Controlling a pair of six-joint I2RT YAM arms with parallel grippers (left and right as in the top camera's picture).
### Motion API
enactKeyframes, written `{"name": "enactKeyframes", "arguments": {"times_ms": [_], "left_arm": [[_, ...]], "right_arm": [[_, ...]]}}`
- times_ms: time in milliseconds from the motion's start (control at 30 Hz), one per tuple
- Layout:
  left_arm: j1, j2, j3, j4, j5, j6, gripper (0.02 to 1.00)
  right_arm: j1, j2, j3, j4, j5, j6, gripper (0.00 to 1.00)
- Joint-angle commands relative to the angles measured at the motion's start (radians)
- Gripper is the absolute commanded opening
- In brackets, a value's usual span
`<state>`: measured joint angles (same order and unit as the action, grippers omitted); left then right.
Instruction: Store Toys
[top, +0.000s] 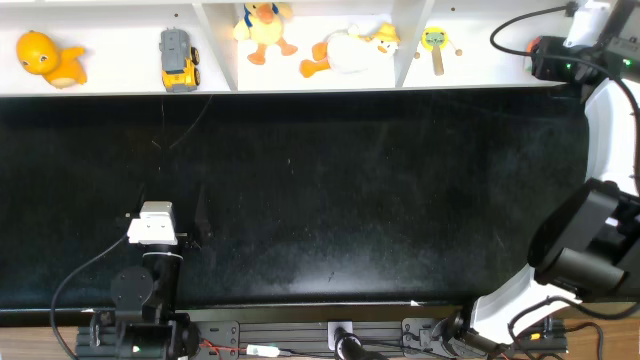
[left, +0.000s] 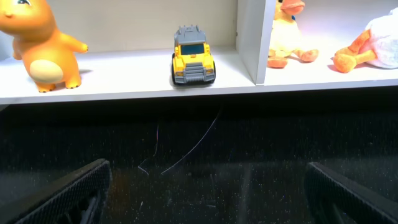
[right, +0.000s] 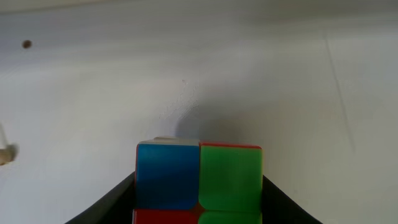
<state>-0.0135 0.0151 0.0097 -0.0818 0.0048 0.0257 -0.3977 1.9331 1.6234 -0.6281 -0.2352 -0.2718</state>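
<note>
A: Right gripper (right: 198, 202)?
B: Half open around the puzzle cube (right: 198, 177) — blue and green tiles showing, near a white panel (right: 186, 74).
A: Left gripper (left: 205, 186)?
B: Spread wide, holding nothing, well above the black table (left: 261, 143) — facing the yellow truck (left: 193, 57) on the white shelf (left: 124, 78), same compartment as the orange figure (left: 42, 46).

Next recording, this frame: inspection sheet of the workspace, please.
Surface: black table top, faint pale scratches.
Job's things: white partitioned shelf holds orange plastic dinosaur figure, yellow and grey toy truck, yellow plush duck, white plush duck lying down, small green toy on a stick; multicoloured puzzle cube is between the right jaws.
Clutter: nothing seen.
End effectors: left end effector open, well above the table; right end effector half open around the cube, facing a white surface.
Cables: black cable beside left arm base; black cable loop at shelf's right end.
Surroundings: nothing seen.
</note>
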Motion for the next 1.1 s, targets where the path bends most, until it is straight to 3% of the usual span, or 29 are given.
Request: {"name": "enactKeyframes", "arguments": {"times_ms": [33,67,100,167,467,700,900,1100], "left_arm": [[-0.007,-0.013,-0.002,-0.002,0.005,-0.003,0.998],[-0.007,-0.013,-0.002,-0.002,0.005,-0.003,0.996],[-0.007,-0.013,-0.002,-0.002,0.005,-0.003,0.998],[-0.007,-0.013,-0.002,-0.002,0.005,-0.003,0.996],[-0.007,-0.013,-0.002,-0.002,0.005,-0.003,0.996],[-0.007,-0.013,-0.002,-0.003,0.005,-0.003,0.996],[-0.007,-0.012,-0.002,-0.002,0.005,-0.003,0.996],[-0.007,-0.013,-0.002,-0.002,0.005,-0.003,0.996]], "right_arm": [[0.005,0.036,0.031,0.012,0.000,0.005,0.555],[0.007,0.038,0.031,0.013,0.000,0.002,0.577],[0.006,0.038,0.031,0.016,0.000,0.003,0.667],[0.006,0.035,0.031,0.019,0.000,0.003,0.998],[0.006,-0.065,-0.021,-0.017,0.077,0.003,0.996],[-0.003,-0.333,-0.419,0.106,0.109,0.003,0.998],[0.024,-0.634,-0.829,0.410,0.117,0.068,0.993],[0.209,-1.038,-1.269,0.785,0.132,0.093,0.996]]}}
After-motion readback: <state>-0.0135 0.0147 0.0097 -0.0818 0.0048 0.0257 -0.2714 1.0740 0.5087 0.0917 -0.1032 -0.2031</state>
